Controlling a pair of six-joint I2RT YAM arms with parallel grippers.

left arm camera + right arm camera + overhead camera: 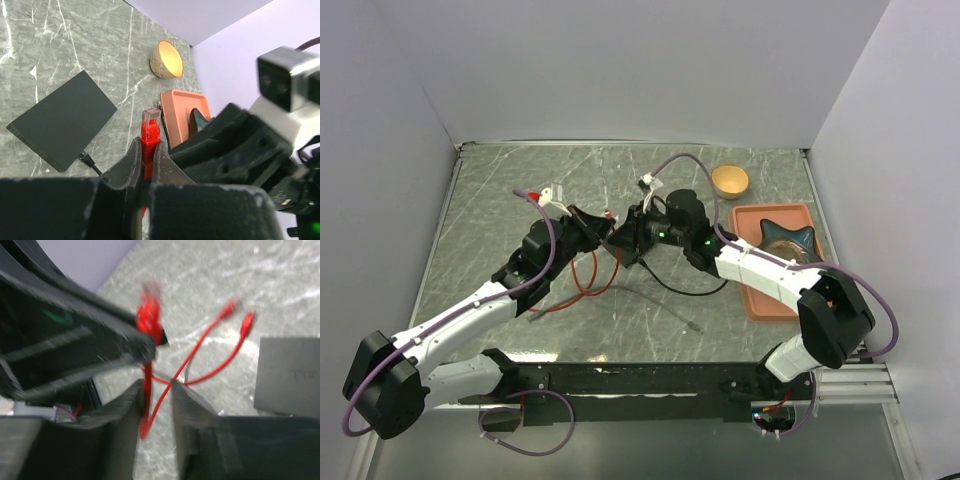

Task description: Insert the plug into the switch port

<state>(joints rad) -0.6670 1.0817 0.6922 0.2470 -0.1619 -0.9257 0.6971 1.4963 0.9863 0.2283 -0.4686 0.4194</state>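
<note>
While the left gripper (148, 144) has its two black fingers (132, 162) pressed together on the boot of the red network plug with a clear tip (150, 120), the clear connector end projects free past the fingertips. The right gripper (157, 390) sits just beside it. Its fingers (195, 415) stand slightly apart, and the thin red cable (147, 375) trailing from the plug runs through a gap wider than the cable, so nothing appears clamped there. Farther out, the flat black rectangular switch box (62, 122) lies on the grey marbled table (30, 60), ahead of the plug, off its line and well apart from it. A black cord (90, 161) enters near the box's closest corner. No individual switch port can be made out in any view. The step in hand is judged to be handing the plug over to the right gripper. Hold the grip on the boot, not the clear tip. Turn the wrist until the plug's axis is square to the port edge. Bring it level with the socket, then advance straight. Use the right gripper to take hold of the plug as the left gripper lets go. Stay clear of the orange tray (177, 107) and the small yellow bowl (167, 59) beyond.
</note>
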